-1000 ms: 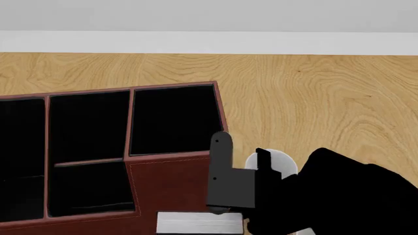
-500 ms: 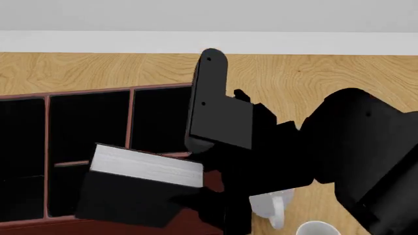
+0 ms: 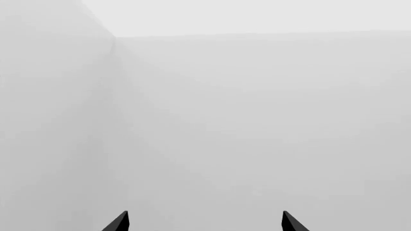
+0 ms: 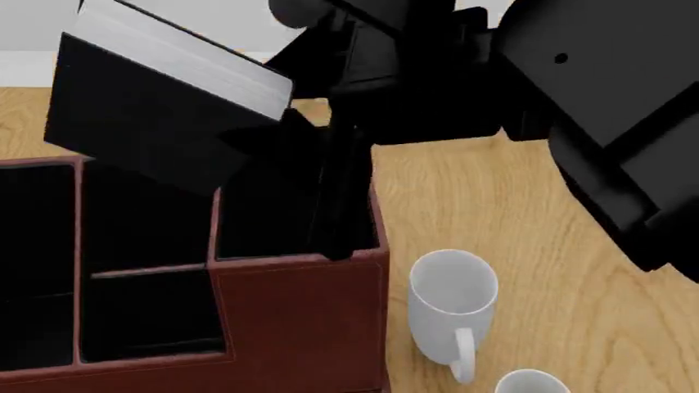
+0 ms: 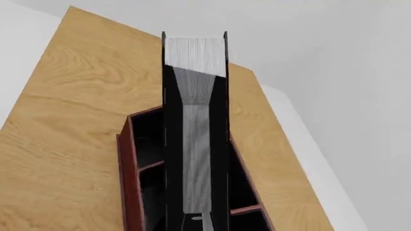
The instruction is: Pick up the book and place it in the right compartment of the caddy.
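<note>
The book, black with pale page edges, hangs tilted in the air above the caddy, over its middle and right sections. My right gripper is shut on the book's lower right corner. The right compartment lies open and black-lined below it, and a black finger reaches down in front of it. In the right wrist view the book runs edge-on between my right gripper's fingers, with the caddy beneath. My left gripper is open and empty, facing a plain grey wall.
A white mug stands on the wooden table just right of the caddy. A second white mug's rim shows at the bottom edge. My right arm fills the upper right of the head view.
My right gripper has lifted the book from low in front of the caddy to high above it, up and to the left. The mugs have come more fully into view.
</note>
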You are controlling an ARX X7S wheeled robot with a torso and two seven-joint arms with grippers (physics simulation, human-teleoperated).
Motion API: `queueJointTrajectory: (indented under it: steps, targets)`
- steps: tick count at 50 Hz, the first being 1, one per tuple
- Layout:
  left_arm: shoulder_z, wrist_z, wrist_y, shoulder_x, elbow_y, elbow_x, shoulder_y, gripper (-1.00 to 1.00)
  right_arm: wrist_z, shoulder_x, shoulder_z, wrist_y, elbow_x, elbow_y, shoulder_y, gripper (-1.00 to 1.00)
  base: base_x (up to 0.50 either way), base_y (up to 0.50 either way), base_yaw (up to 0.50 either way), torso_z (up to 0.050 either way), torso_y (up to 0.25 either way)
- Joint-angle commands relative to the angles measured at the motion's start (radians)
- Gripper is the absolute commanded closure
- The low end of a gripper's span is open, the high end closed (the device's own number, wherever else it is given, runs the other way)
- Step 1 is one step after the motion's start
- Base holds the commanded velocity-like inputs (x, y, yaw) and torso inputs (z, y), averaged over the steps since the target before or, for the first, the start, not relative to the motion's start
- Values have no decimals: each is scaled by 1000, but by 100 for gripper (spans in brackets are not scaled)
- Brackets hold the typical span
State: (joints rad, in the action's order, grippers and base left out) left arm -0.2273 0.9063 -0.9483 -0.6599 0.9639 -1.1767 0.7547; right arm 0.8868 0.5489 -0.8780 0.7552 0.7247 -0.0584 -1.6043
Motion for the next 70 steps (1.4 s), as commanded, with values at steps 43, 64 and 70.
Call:
queueJointTrajectory:
  steps: [43, 64, 70]
  targets:
    - [18, -66, 98, 26, -21, 102, -101, -100, 401, -516, -317, -493, -516, -1207, -303, 100, 0, 0, 0, 0, 1]
    - [-4, -78, 128, 16, -24, 113, -154, -100, 370, -494, -330, -465, -504, -1115, -182, 100, 0, 0, 0, 1, 1]
    - [-2, -77, 130, 13, -26, 116, -156, -100, 367, -519, -335, -512, -510, -1180, -172, 100, 0, 0, 0, 0, 2]
